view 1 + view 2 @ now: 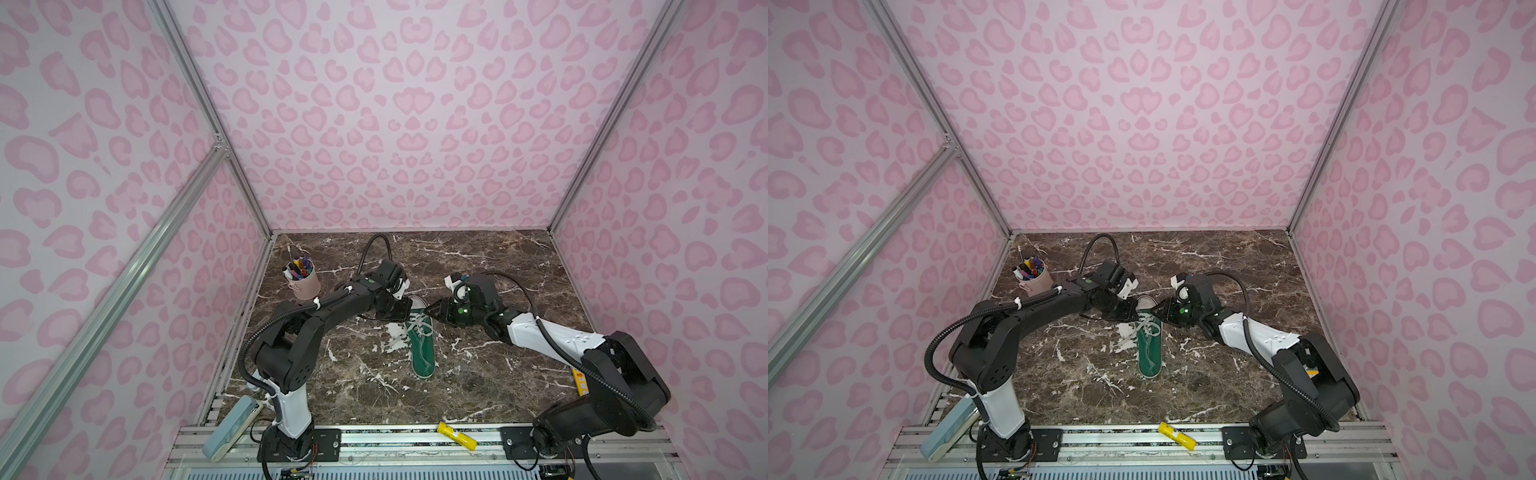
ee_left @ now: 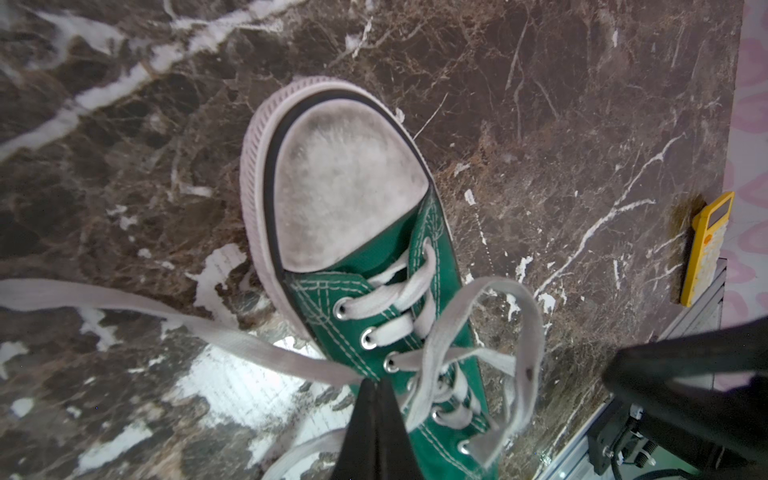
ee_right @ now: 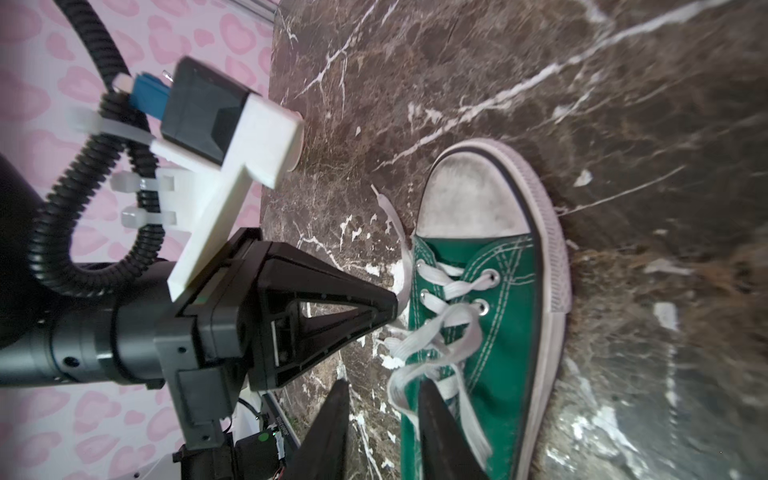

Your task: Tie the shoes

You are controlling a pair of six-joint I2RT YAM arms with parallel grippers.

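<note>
Writing: the yellow calculator (image 2: 704, 249) at the right edge of the marble table (image 1: 498, 374) is too blurred for you to read its face. The green sneaker (image 1: 422, 345) shows only white stitching, metal eyelets and a scuffed white toe cap.

Sneaker position: mid-table, upright on its sole, with the toe toward the back wall and the heel toward the front rail (image 1: 395, 440). Both arms meet over its front half, 1 from each side.

Left gripper (image 2: 375, 385): jaws pressed together, clamped on 1 strand of the laces (image 2: 249, 345) just beside the eyelet row. From the pinch, the strand runs slack out over the marble, away from the shoe.

Right gripper (image 3: 383, 384): its 2 fingers stand apart, low over the lacing on the shoe's other side. A loose loop of lace lies in the gap. You cannot tell from the wrist view whether either finger touches it.

Room:
- Bare marble lies on every side of the sneaker, widest to the left and right.
- The pink cup of pens (image 1: 305, 284) sits back left, close to the left forearm and well apart from the shoe.
- The calculator lies under the right arm.
- A yellow bar (image 1: 457, 435) and a pale blue device (image 1: 232, 428) rest by the front rail.
</note>
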